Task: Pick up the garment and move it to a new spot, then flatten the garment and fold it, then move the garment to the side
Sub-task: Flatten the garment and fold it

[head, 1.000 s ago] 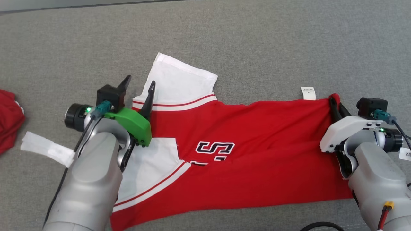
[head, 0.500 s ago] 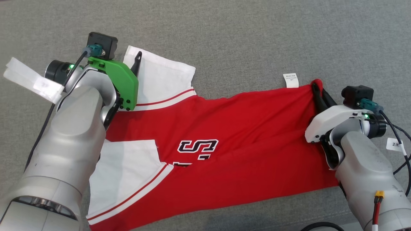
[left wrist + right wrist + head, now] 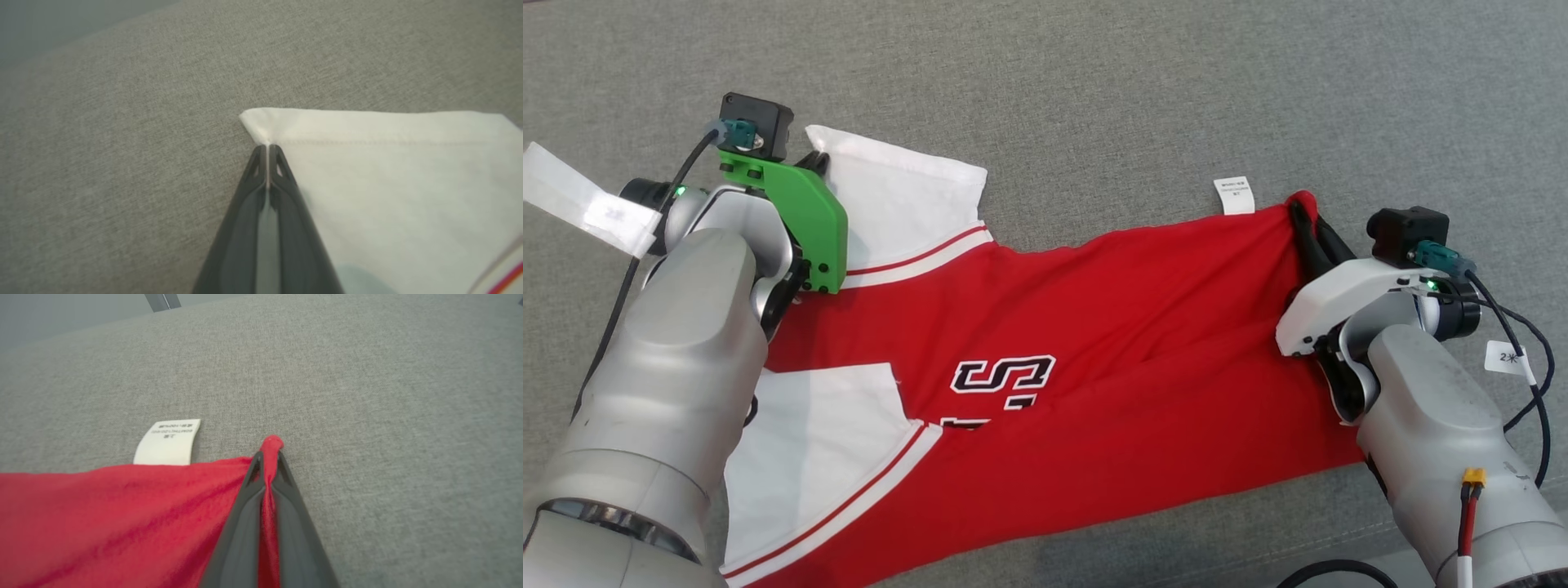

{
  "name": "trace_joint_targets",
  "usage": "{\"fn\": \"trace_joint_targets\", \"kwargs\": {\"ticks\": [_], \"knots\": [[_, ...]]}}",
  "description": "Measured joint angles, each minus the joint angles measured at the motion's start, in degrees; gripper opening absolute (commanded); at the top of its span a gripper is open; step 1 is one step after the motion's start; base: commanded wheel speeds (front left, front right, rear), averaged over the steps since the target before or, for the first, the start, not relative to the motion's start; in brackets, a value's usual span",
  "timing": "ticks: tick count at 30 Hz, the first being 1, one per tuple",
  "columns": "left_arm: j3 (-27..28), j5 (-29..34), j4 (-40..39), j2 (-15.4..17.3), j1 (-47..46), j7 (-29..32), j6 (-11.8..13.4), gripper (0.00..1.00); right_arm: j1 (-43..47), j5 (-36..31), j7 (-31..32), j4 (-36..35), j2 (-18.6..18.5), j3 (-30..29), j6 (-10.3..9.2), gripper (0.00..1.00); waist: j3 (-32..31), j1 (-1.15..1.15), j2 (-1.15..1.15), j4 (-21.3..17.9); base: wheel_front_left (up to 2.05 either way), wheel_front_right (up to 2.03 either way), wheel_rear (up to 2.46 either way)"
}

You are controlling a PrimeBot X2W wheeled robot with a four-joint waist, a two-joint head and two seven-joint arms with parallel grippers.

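Note:
The garment (image 3: 1094, 359) is a red shirt with white sleeves and black-and-white lettering, spread sideways across the grey cloth surface. My left gripper (image 3: 815, 160) is shut on the far corner of the upper white sleeve (image 3: 392, 171); the left wrist view has the fingers (image 3: 267, 152) pinching the hem corner. At the right end, my right gripper (image 3: 1303, 214) is shut on the bunched red hem corner (image 3: 271, 446) beside a white care label (image 3: 168, 442). The lower white sleeve (image 3: 809, 441) lies flat near my left forearm.
Grey fabric surface (image 3: 1094, 106) stretches all round the shirt. A white tape tag (image 3: 588, 208) hangs from my left wrist cable. Black cables (image 3: 1523, 367) trail off my right arm at the lower right.
My left gripper reached to the upper sleeve's far corner and shut on it; it was open a second ago. The camera shifted, so the picture moved left. The right grip is unchanged.

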Motion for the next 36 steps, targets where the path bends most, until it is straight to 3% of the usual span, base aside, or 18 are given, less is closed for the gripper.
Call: {"fn": "trace_joint_targets", "kwargs": {"ticks": [12,23,28,36], "knots": [[-4.2,-3.9,-2.7,0.6,2.7,-12.9,0.0,0.00,3.4,0.7,0.3,-0.3,-1.1,-1.8,-0.01,0.00,-4.7,0.00,0.00,1.6,0.00,0.00,0.00],[-7.4,-9.9,-8.3,0.1,12.5,-17.8,0.0,0.00,11.0,0.5,0.3,-1.3,-3.7,-4.7,-0.01,0.00,-13.4,0.00,0.00,4.0,0.00,0.00,0.00],[-4.4,-9.5,-14.3,0.6,16.1,-18.0,0.0,0.00,14.7,0.5,0.3,-4.2,-4.5,-5.7,-0.02,0.00,-17.5,-0.01,0.00,5.5,0.00,0.00,0.00],[2.8,-2.9,-25.1,1.6,26.2,-18.1,0.0,0.00,18.3,0.2,0.3,-9.9,-4.3,-6.5,-0.03,0.00,-21.8,-0.01,0.00,8.9,0.00,0.00,0.00]]}}
